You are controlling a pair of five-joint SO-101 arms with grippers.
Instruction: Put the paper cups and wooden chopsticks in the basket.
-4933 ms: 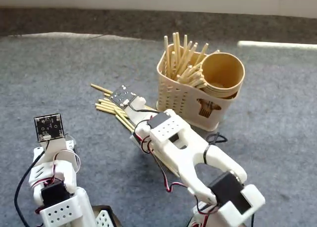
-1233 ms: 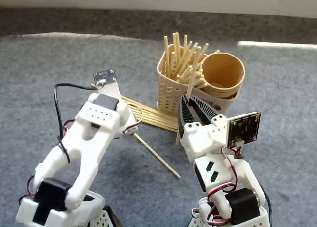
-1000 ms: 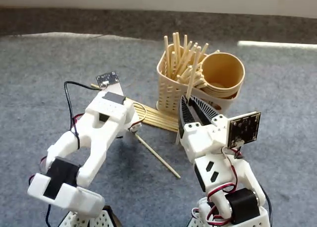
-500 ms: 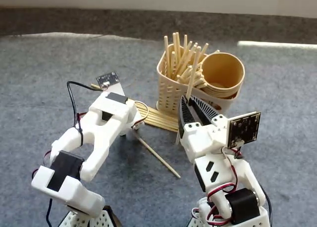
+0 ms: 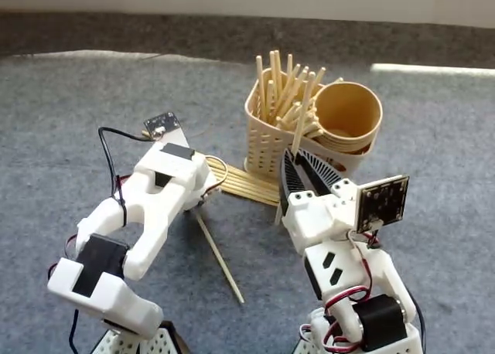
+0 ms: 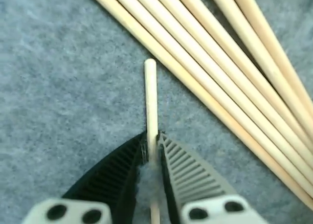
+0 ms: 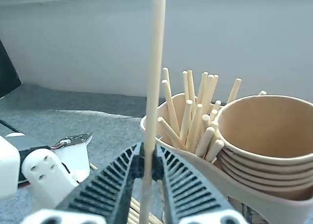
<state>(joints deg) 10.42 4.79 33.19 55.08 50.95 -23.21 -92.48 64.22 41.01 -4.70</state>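
Observation:
A cream slotted basket [image 5: 286,149] holds stacked paper cups [image 5: 348,114] and many upright wooden chopsticks [image 5: 282,87]. Just in front of the basket, my right gripper [image 5: 292,168] is shut on one chopstick [image 5: 302,114], held upright with its top free in the air; the right wrist view shows that stick [image 7: 156,62] pinched in the gripper [image 7: 148,158] before the cups [image 7: 264,131]. My left gripper [image 5: 199,203] is low on the carpet, shut on the end of a single chopstick [image 5: 220,261]. In the left wrist view that stick [image 6: 150,87] pokes out past the gripper [image 6: 152,136], beside several loose chopsticks [image 6: 220,77].
A row of loose chopsticks [image 5: 247,184] lies on the grey carpet between the left gripper and the basket's foot. The left arm's wrist [image 7: 44,175] sits well to the left of the right gripper. A darker strip of floor [image 5: 155,41] runs behind the carpet.
The single chopstick in the left gripper has swung, its free end moving toward the front left. The left arm moved across and down. The right arm and its upright chopstick have moved up.

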